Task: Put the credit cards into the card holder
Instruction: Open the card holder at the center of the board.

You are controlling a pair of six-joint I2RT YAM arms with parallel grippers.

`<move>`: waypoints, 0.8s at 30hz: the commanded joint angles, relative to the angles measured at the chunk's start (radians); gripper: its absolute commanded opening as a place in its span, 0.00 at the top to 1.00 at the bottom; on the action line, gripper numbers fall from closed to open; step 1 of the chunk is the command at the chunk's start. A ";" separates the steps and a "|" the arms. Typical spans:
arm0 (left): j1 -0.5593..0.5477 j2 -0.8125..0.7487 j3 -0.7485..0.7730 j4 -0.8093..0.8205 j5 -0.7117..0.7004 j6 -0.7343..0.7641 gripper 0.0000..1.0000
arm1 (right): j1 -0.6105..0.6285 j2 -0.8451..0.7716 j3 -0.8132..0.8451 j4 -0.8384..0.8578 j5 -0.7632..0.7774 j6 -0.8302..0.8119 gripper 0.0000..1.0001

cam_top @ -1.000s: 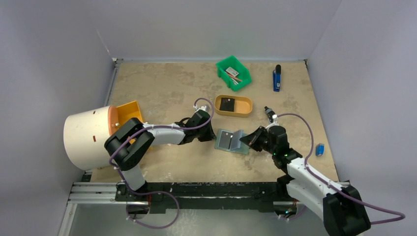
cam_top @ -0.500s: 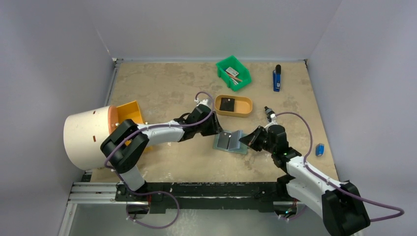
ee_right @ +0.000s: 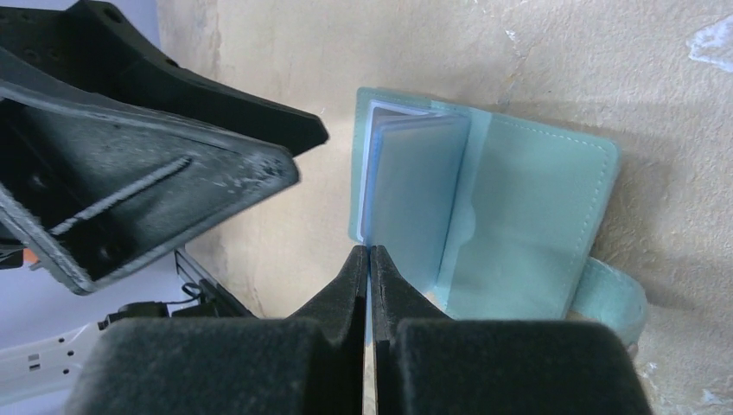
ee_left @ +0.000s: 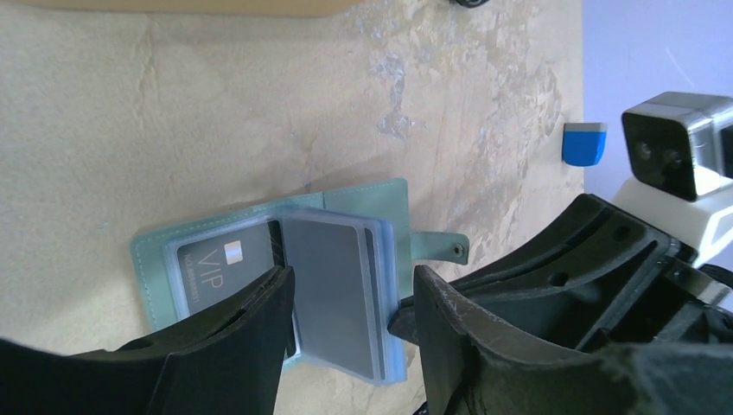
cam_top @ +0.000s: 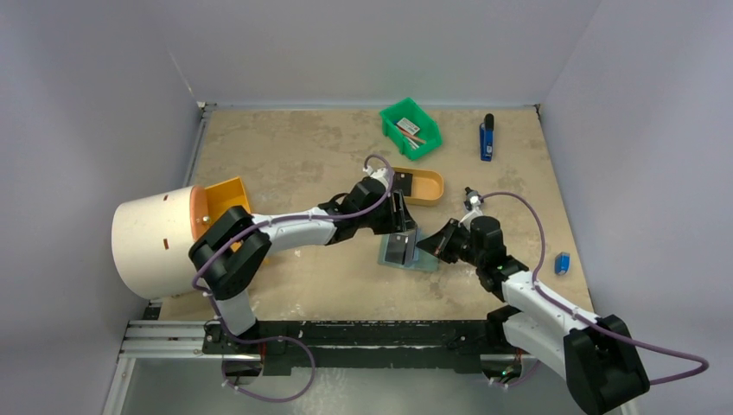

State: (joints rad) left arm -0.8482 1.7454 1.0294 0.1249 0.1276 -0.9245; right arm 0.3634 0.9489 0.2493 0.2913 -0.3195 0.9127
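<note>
The card holder (ee_left: 359,203) is matt teal, leather-look, with stitched edges. Its sleeves (ee_left: 333,294) are clear, glossy plastic. The card (ee_left: 216,264) inside looks like smooth dark plastic. The counter (ee_left: 173,112) is mottled beige, stone-like and matt. The left hand (ee_left: 350,290) and right hand (ee_right: 369,259) are matt black plastic, scuffed pale along the edges; the right's pads look finely grained, like foam.

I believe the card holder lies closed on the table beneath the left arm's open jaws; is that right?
Not quite: the left wrist view shows the card holder lying open, not closed, on the table beneath the open jaws of the left arm.
</note>
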 commanded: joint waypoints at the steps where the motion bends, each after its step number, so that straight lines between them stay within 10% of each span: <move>1: -0.018 0.028 0.062 0.005 0.014 0.035 0.48 | -0.004 0.003 0.057 0.055 -0.041 -0.032 1.00; 24: -0.045 0.114 0.124 -0.048 -0.022 0.067 0.55 | -0.004 -0.002 0.037 0.047 -0.037 -0.044 1.00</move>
State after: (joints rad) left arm -0.8845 1.8545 1.1091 0.0704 0.1184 -0.8925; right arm 0.3634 0.9577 0.2626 0.2935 -0.3351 0.8845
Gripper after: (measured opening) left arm 0.479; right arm 0.005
